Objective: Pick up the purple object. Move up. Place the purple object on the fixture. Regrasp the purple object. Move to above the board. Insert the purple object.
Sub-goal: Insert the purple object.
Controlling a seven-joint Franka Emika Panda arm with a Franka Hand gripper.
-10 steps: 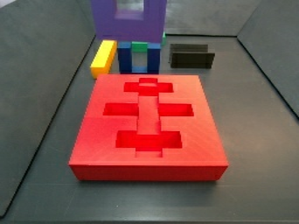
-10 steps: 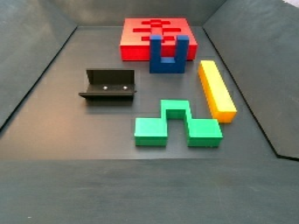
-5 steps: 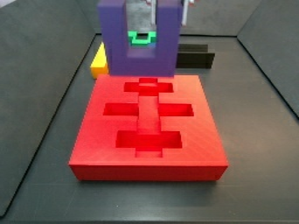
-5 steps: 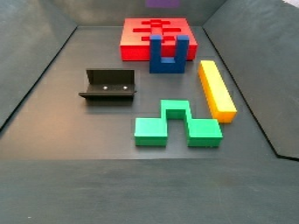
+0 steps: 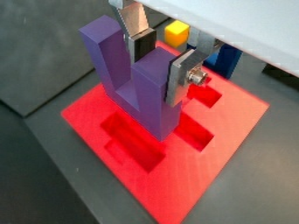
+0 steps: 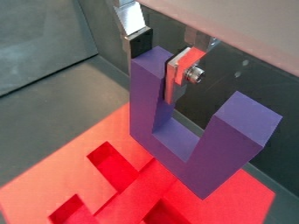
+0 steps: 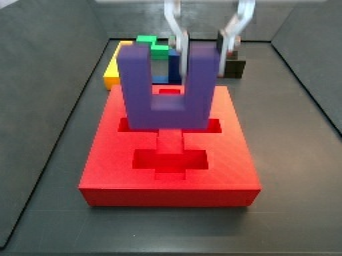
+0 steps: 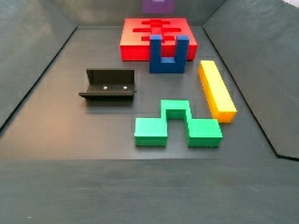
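Two silver fingers of my gripper clamp one prong of the purple object, which hangs prongs-up just above the board.

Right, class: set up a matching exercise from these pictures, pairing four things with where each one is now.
Things:
1. matte purple U-shaped block
2. dark L-shaped fixture
3. long yellow bar
4. blue U-shaped block

Places:
A. on the floor, nothing on it
B. on the floor against the flat red board's edge
C. in the gripper, above the board
D. on the floor along the side wall

Pairs: 1-C, 2-A, 3-D, 4-B
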